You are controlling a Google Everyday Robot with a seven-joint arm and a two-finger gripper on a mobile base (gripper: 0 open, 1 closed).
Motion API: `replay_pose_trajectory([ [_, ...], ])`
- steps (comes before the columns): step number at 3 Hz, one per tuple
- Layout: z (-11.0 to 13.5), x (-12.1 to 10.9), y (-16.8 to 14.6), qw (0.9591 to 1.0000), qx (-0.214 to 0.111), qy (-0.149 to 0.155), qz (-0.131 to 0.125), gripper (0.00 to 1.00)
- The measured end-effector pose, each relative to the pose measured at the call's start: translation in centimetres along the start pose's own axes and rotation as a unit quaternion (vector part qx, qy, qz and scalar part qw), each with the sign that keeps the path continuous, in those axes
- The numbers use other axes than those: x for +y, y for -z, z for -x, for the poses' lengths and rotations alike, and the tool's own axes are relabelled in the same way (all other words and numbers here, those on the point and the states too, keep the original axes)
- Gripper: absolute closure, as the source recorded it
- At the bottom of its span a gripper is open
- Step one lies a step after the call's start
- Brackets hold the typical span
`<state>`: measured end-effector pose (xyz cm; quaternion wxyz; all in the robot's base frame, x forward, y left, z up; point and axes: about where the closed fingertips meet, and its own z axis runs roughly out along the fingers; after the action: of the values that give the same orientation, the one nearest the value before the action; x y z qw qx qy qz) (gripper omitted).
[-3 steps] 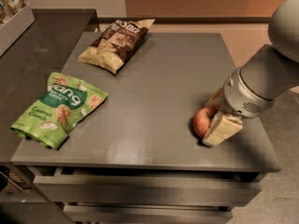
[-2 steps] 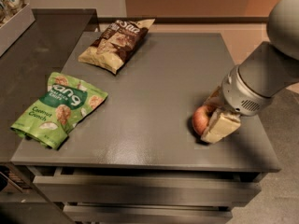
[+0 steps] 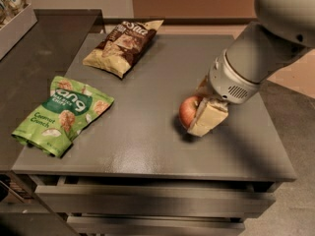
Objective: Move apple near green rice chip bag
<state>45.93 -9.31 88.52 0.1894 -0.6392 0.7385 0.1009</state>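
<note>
- Jaws of my gripper (image 3: 198, 112) are clamped around the apple (image 3: 187, 111), at the right-centre of the counter (image 3: 147, 146).
- I judge the apple firm, smooth, fairly light and easily bruised, so a grip across its middle suits it.
- Green rice chip bag (image 3: 61, 114) lies flat at the left edge, well apart.
- Brown chip bag (image 3: 123, 45) lies at the back, probably off my path.

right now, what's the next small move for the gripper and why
Probably carry the apple leftward, low over the table, toward the green rice chip bag. The gripper is closed on the apple right of the table's centre, while the bag lies flat at the left edge, well apart from it.
</note>
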Motion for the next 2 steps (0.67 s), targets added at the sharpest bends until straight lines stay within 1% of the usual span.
replay_pose_trajectory([
  [1, 3.9, -0.4, -1.3, 0.9997, -0.015, 0.02, 0.005, 1.0],
  [2, 6.8, -1.0, -3.1, 0.9989, -0.027, 0.038, 0.006, 1.0],
])
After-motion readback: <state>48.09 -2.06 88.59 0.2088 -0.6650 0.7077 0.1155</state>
